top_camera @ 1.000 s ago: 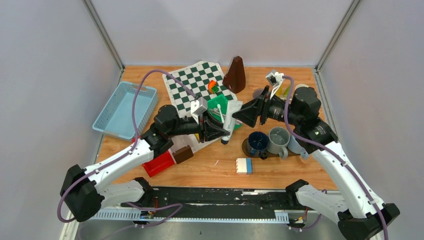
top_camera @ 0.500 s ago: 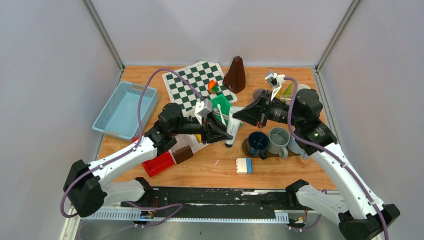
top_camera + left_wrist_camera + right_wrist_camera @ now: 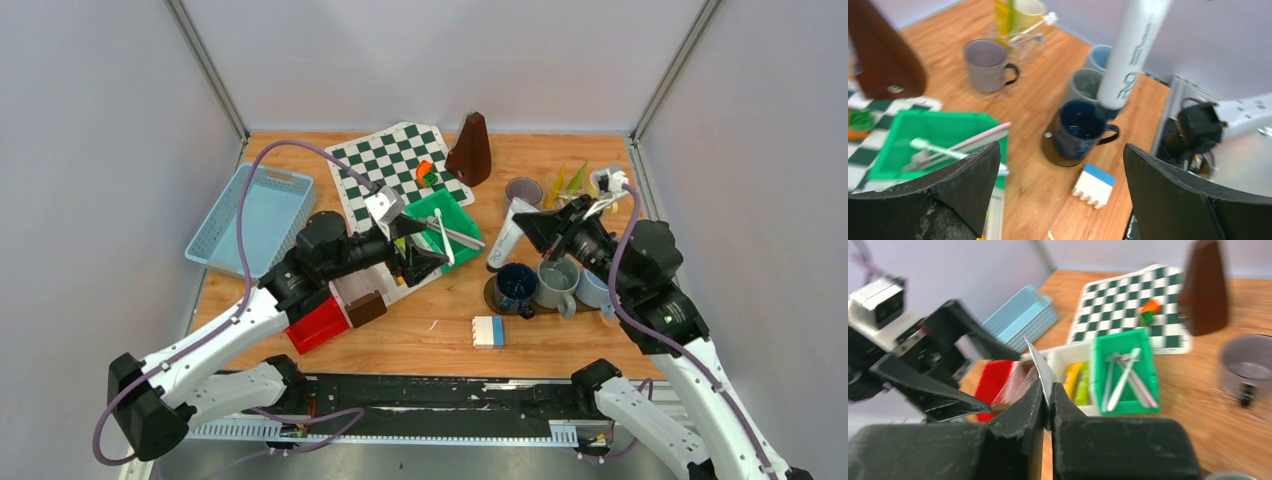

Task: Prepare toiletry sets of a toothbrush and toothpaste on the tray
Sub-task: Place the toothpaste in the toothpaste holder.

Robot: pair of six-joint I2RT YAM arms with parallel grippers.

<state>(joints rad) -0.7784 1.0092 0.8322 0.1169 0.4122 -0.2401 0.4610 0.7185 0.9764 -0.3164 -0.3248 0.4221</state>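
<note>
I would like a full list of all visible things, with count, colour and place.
mugs: five; dark blue, grey-green, light blue near right; grey, pale yellow far right
tube: one, white, in the right gripper
small tubes: two, yellow and green, in white bin
toothbrushes: several, pale, in green bin
red bin: one, near left
basket: one, light blue, far left
chessboard: one, green-white, far middle
brown pyramid: one, beside chessboard
block: one, white-blue, near middle
left gripper: open, by green bin
right gripper: shut on tube
</note>
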